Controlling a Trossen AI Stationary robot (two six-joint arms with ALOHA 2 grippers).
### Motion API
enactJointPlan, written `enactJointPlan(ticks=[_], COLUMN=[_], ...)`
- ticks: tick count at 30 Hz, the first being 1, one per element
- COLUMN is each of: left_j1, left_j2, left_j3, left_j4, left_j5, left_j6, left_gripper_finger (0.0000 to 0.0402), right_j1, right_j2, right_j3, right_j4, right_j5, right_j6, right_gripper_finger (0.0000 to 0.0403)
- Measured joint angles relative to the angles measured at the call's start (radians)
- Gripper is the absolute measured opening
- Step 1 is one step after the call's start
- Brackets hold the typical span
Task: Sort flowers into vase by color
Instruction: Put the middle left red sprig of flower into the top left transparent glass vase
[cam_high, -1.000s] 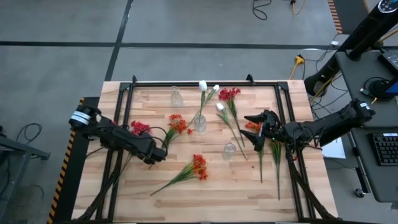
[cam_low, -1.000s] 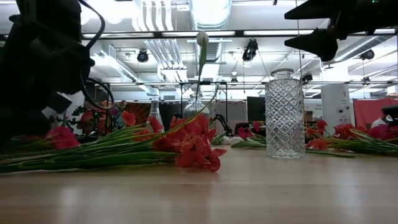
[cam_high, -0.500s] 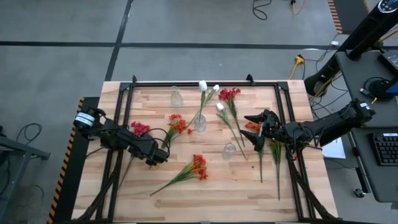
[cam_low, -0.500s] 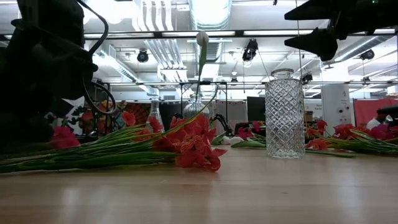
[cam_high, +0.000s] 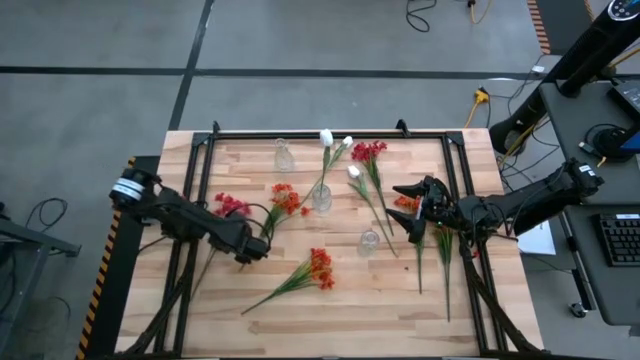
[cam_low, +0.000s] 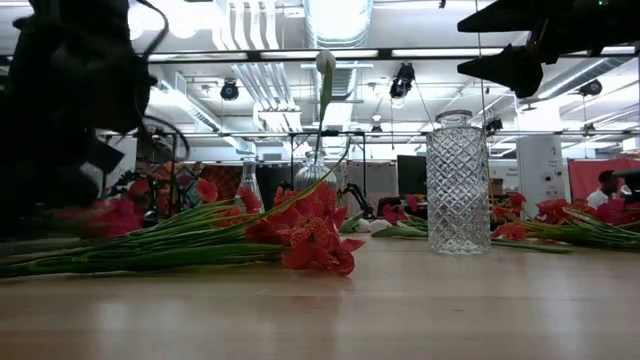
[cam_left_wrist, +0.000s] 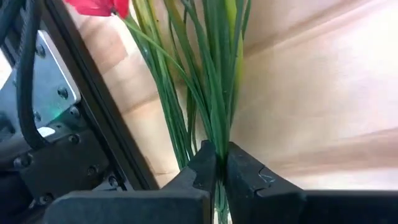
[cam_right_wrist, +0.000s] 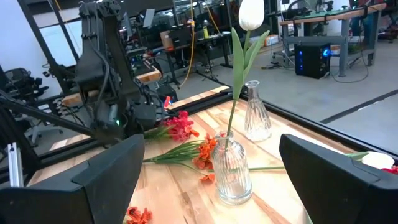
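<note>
My left gripper (cam_left_wrist: 217, 163) is shut on the green stalk of a crimson flower (cam_high: 231, 207) at the table's left, close to the black frame rail (cam_left_wrist: 93, 106); the left arm (cam_high: 200, 225) covers the spot from above. My right gripper (cam_high: 405, 212) hangs open and level above the table's right side, over orange flowers (cam_high: 405, 203) lying flat. Three clear vases stand mid-table: one far (cam_high: 285, 155), a middle one (cam_high: 321, 197) holding a white bud (cam_high: 326, 137), and a near one (cam_high: 369, 240). Two orange flowers (cam_high: 285, 197) (cam_high: 320, 265) lie on the wood. My left gripper pinches the crimson flower's bundle of thin stalk and leaves (cam_left_wrist: 214, 144) between its two fingers, some way down from the head (cam_left_wrist: 93, 6). The fingers come steeply from above and lie across the stalk. In the low view the head (cam_low: 110, 215) is blurred just above the tabletop.
A crimson flower (cam_high: 368, 152) and white buds (cam_high: 353, 172) lie at the far middle, and long green stems (cam_high: 445, 270) lie at the right. Black frame rails (cam_high: 190, 250) run along both sides. Bare wood lies along the near edge (cam_high: 330, 320).
The crimson flower's head has shifted a little toward the table's right. In the low view it is now blurred and slightly higher. The right arm and the other flowers have kept still.
</note>
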Motion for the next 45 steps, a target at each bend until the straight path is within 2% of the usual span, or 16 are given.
enactJointPlan(ticks=[5,12,17,19,22,25,28,30,33,37,45], left_j1=[0.0,0.0,0.0,0.0,0.0,0.001,0.007,0.032,0.088,0.215,0.608], left_j2=[-0.153,-0.351,-0.476,-0.525,-0.601,-0.673,-0.733,-0.771,-0.821,-0.86,-0.814], left_j3=[0.048,0.182,0.273,0.293,0.293,0.253,0.188,0.14,0.063,-0.023,-0.064], left_j4=[0.0,0.001,0.045,0.117,0.306,0.591,0.874,1.013,1.163,1.335,1.421], left_j5=[-0.106,-0.386,-0.643,-0.723,-0.791,-0.755,-0.632,-0.563,-0.541,-0.473,-0.133], left_j6=[0.046,0.207,0.424,0.546,0.791,1.117,1.406,1.539,1.683,1.771,1.642], left_gripper_finger=[0.0001,0.0001,0.0001,0.0001,0.0001,0.0,0.0,0.0,0.0,0.0,0.0], right_j1=[0.0,0.0,0.0,0.0,0.0,0.0,0.0,0.0,0.0,0.0,0.0], right_j2=[0.0,0.0,0.0,0.0,0.0,0.0,0.0,0.0,0.0,0.0,0.0], right_j3=[0.0,0.0,0.0,0.0,0.0,0.0,-0.001,-0.001,-0.001,-0.001,-0.001], right_j4=[0.0,0.0,0.0,0.0,0.0,0.0,0.0,0.0,0.0,0.001,0.001], right_j5=[0.0,0.0,-0.001,0.0,0.0,0.0,0.0,0.0,0.0,0.001,0.01], right_j6=[0.0,0.0,-0.001,-0.005,-0.008,-0.01,-0.011,-0.011,-0.012,-0.019,-0.019], right_gripper_finger=[0.0366,0.0366,0.0366,0.0366,0.0366,0.0366,0.0366,0.0366,0.0366,0.0366,0.0366])
